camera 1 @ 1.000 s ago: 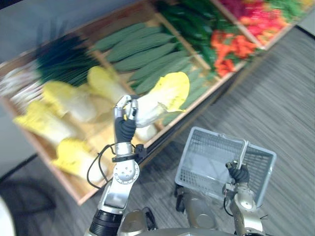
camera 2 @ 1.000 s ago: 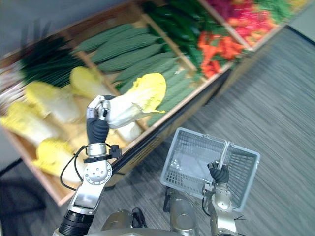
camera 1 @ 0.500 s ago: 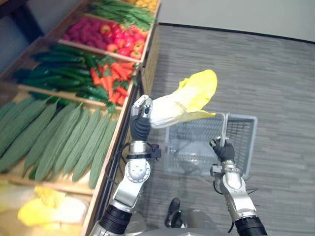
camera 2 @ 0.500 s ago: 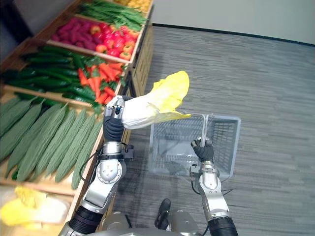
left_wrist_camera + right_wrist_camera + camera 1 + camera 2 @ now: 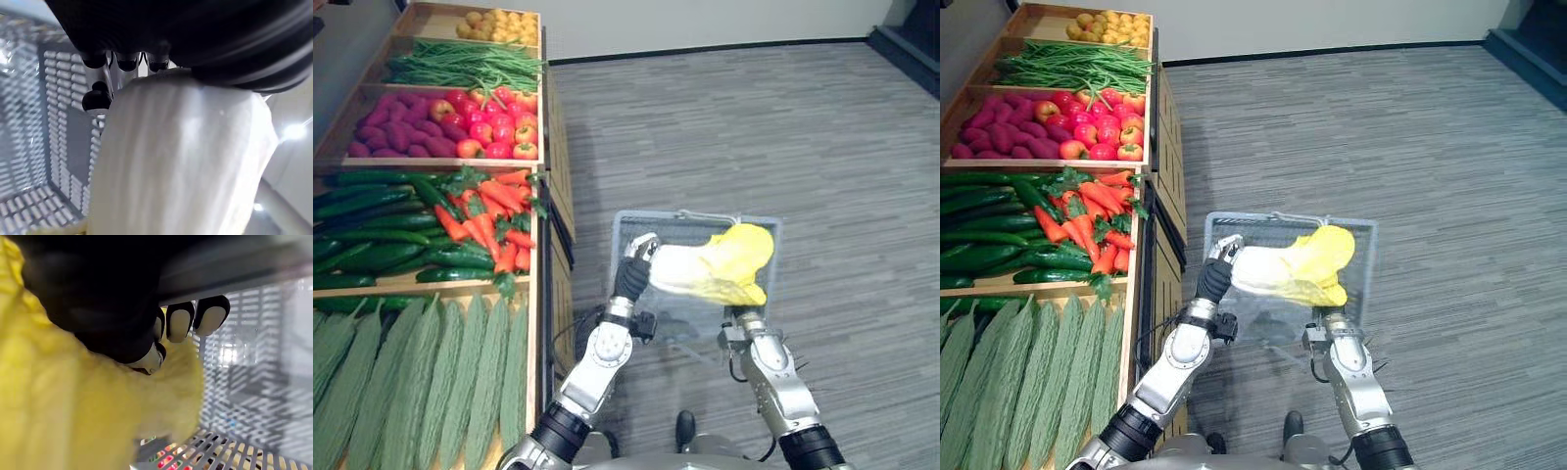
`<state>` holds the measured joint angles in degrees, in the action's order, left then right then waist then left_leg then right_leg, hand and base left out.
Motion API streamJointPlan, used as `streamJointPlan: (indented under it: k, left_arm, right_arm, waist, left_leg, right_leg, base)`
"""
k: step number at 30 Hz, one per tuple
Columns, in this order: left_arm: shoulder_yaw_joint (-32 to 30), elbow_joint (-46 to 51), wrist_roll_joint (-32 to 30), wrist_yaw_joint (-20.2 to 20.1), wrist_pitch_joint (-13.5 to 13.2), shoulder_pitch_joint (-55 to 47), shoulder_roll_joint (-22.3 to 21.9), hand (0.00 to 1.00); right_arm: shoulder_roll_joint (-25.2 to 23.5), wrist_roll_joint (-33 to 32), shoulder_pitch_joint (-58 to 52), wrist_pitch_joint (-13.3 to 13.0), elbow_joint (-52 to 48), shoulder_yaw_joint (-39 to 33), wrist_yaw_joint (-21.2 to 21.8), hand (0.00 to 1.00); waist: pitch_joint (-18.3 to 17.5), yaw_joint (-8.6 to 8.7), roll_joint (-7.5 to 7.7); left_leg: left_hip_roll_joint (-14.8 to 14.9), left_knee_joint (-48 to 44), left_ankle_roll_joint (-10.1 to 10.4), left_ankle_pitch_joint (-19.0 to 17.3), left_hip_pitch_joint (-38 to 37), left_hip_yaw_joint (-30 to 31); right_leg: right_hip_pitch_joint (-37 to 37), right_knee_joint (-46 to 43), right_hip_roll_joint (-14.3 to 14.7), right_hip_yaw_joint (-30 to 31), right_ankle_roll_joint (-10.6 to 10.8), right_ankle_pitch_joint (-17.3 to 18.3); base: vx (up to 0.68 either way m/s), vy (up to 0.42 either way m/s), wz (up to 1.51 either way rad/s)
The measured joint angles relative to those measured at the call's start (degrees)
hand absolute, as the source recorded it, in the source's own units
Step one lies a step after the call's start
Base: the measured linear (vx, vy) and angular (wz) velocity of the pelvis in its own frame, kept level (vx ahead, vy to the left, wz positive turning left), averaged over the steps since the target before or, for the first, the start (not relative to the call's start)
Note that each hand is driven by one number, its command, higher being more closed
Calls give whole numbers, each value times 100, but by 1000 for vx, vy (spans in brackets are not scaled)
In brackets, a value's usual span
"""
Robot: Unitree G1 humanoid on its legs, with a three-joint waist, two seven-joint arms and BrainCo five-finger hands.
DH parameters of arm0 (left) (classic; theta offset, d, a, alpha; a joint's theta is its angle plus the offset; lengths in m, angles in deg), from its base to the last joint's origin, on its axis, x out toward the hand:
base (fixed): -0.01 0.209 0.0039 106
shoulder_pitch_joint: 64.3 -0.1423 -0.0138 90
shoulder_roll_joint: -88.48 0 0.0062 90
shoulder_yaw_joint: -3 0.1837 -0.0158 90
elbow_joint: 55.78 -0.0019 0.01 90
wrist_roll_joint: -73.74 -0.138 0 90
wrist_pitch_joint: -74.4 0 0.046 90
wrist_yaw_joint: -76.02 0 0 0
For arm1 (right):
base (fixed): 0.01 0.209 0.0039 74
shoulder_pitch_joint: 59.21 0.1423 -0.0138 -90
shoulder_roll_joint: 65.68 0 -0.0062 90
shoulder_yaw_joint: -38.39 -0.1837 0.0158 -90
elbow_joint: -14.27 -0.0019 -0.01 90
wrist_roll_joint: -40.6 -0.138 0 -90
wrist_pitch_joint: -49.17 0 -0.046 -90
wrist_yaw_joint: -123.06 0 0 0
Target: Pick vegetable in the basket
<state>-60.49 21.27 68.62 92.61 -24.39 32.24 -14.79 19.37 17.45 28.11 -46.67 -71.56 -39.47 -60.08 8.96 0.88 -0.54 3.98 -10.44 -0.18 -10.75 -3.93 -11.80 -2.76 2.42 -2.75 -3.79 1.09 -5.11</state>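
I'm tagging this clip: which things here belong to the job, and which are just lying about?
Job: cabbage, held by left hand; basket, its handle in right hand.
Lying about: carrots, cucumbers, green beans, wooden shelf.

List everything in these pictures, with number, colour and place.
stand: one, wooden, on the robot's left
round produce: many, yellow, farthest compartment
green beans: many, green, next compartment
red fruits: many, red, third compartment
purple roots: many, purple, left of the red fruits
carrots: many, orange, fourth compartment
cucumbers: many, dark green, left of the carrots
ridged gourds: many, pale green, nearest compartment
basket: one, grey mesh, right of the stand
cabbage: one, white and yellow, over the basket
floor: one, grey, under everything
left hand: one, silver, round the cabbage
right hand: one, silver, round the basket handle
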Motion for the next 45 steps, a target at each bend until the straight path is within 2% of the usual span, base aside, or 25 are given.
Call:
streamJointPlan:
  k: [5, 6, 8, 12, 16, 20, 28, 33, 38, 45]
  left_arm:
    - [49, -716, -376, -45, 311, -6, 236, 100]
    - [110, -823, -477, -105, 374, -14, 246, 0]
    - [426, -982, -715, -226, 458, -28, 246, 0]
    - [711, -1228, -990, -411, 509, -46, 230, 0]
    - [619, -1269, -1114, -375, 648, -48, 207, 0]
    - [499, -1364, -1229, -386, 662, -48, 196, 0]
    - [423, -981, -1485, -440, 663, -51, 202, 0]
    - [260, -727, -1642, -647, 600, -57, 194, 0]
    - [206, -686, -2066, -661, 564, -65, 196, 0]
    - [216, -679, -2358, -674, 458, -93, 182, 0]
  right_arm:
    - [131, -395, -75, 29, -269, 309, 80, 100]
    - [128, -482, -74, 29, -350, 437, 84, 100]
    - [94, -619, -71, 28, -483, 637, 92, 100]
    - [60, -931, -65, 5, -531, 654, 99, 100]
    - [59, -1060, -66, 2, -532, 859, 234, 100]
    - [46, -1061, -90, 9, -532, 857, 269, 100]
    - [-170, -1073, -534, 12, -530, 446, 353, 100]
    - [-181, -1003, -682, 22, -279, 225, 540, 100]
    - [-241, -986, -887, 228, 150, 195, 599, 100]
    - [-346, -1158, -1079, 259, 226, 196, 725, 100]
  waist:
    - [-9, 102, 31]
    - [-23, 119, 64]
    - [-79, 131, 155]
    - [-121, 157, 225]
    - [-124, 136, 229]
    - [-131, 135, 238]
    - [-133, 137, 241]
    - [-135, 149, 241]
    - [-145, 167, 226]
    - [-152, 210, 218]
  left_leg:
    - [-18, 119, 2, 9, -96, -149]
    - [-19, 135, -8, 15, -107, -179]
    - [-18, 139, -8, 15, -113, -238]
    - [-19, 144, -9, 14, -117, -265]
    - [-21, 144, -10, 14, -92, -249]
    - [-41, 153, -9, 15, -48, -214]
    - [-86, 199, -47, 81, -28, -70]
    - [-91, 260, -42, 129, -66, -37]
    - [-108, 369, -19, 191, -155, 2]
    - [-132, 466, 46, 239, -168, 9]
  right_leg:
    - [0, 100, 16, 225, -68, -50]
    - [0, 115, 16, 249, -67, -50]
    - [-1, 169, 18, 307, -46, -66]
    - [-1, 181, 21, 373, -44, -70]
    - [-1, 211, 19, 378, -43, -70]
    - [-2, 290, -4, 358, 16, -109]
    - [-10, 279, -40, 215, 58, -109]
    - [-34, 270, -41, 155, 72, -106]
    - [-101, 270, -51, 70, 95, -89]
    - [-85, 272, -69, 61, 158, -45]
  base:
    - [-17, 12, -18]
    - [-37, 5, -14]
    - [-31, -8, -14]
    - [-44, -5, -7]
    - [-58, -10, 1]
    - [-41, -10, 3]
    - [-10, 10, 10]
    - [-4, -1, 5]
    - [-41, -18, 5]
    - [-52, -21, 0]
